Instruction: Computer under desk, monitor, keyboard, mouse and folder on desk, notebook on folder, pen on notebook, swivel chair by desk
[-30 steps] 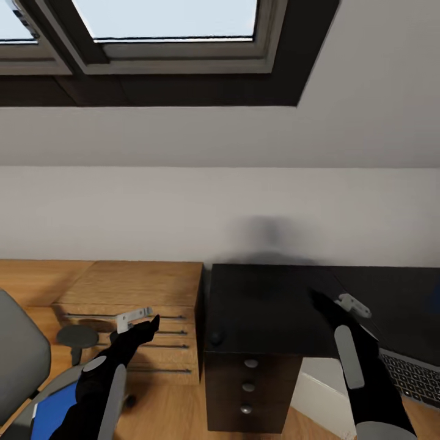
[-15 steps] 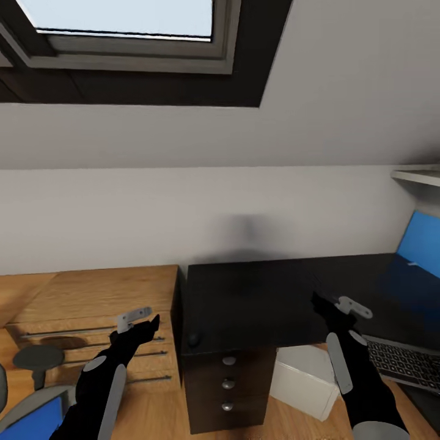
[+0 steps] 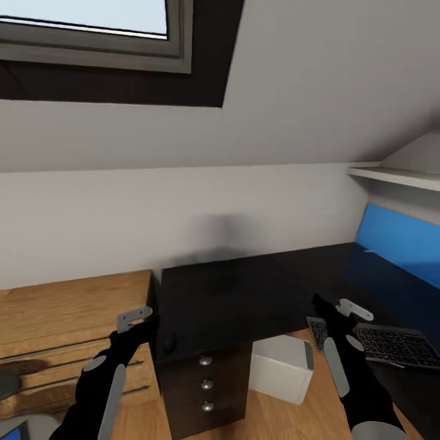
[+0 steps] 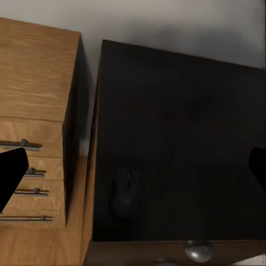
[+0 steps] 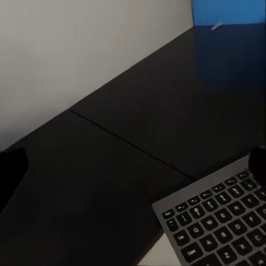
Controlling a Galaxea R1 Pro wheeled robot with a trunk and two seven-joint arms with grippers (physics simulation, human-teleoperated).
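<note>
The glossy black desk (image 3: pixel 244 287) stands ahead, with the dark mouse (image 3: pixel 169 343) at its near left corner, above the knobbed drawers (image 3: pixel 206 385). The light-grey computer (image 3: pixel 278 368) sits on the floor under the desk. On the right wing lies the grey keyboard (image 3: pixel 382 345). Farther right a blue flat item (image 3: pixel 400 238) has the pale pen (image 3: pixel 368 249) at its edge. My left gripper (image 3: pixel 139 320) hangs open over the mouse (image 4: pixel 124 191). My right gripper (image 3: pixel 339 308) is open above the keyboard (image 5: pixel 216 221). The swivel chair (image 3: pixel 27 423) and a blue folder sliver (image 3: pixel 12 434) show at the lower left. The monitor is out of view.
A light wooden dresser (image 3: pixel 61 318) with bar handles stands against the desk's left side. A sloped ceiling with a dark-framed skylight (image 3: pixel 91 36) is overhead. A white shelf (image 3: pixel 397 177) juts from the right wall. Wooden floor (image 3: pixel 263 421) lies below.
The camera has swung to the right, so everything slid left in the picture: the chair has almost gone, and more of the keyboard and the blue item shows. Both arms hold their pose.
</note>
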